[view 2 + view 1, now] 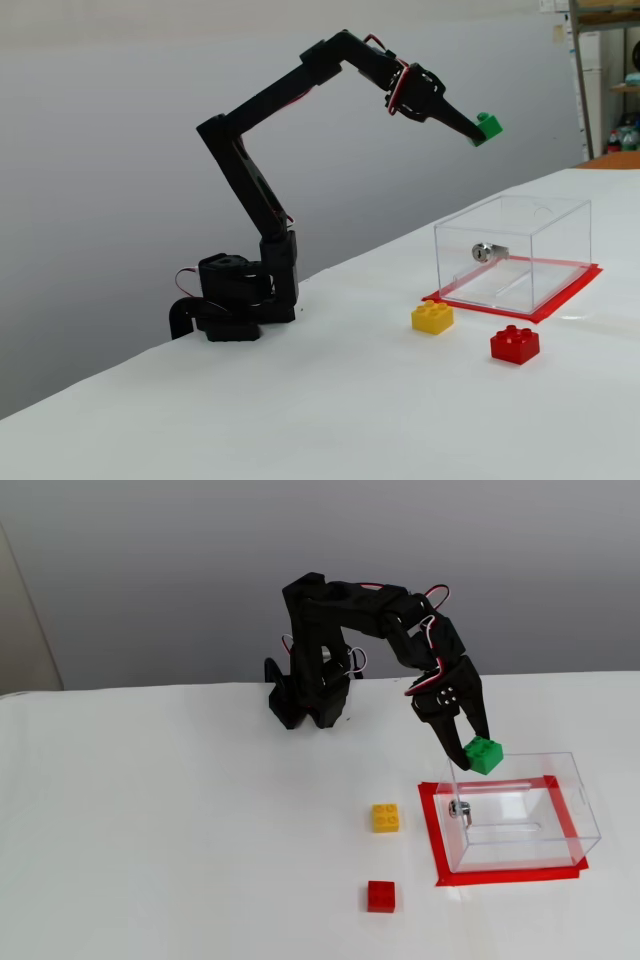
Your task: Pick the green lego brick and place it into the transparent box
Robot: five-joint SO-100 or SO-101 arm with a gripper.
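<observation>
Green lego brick [484, 755], yellow brick [386, 817], red brick [380, 896].

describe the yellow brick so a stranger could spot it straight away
Find the transparent box edged in red tape on the white table. In this fixed view, just left of it lies the yellow brick; the red brick sits nearer the camera.
</observation>
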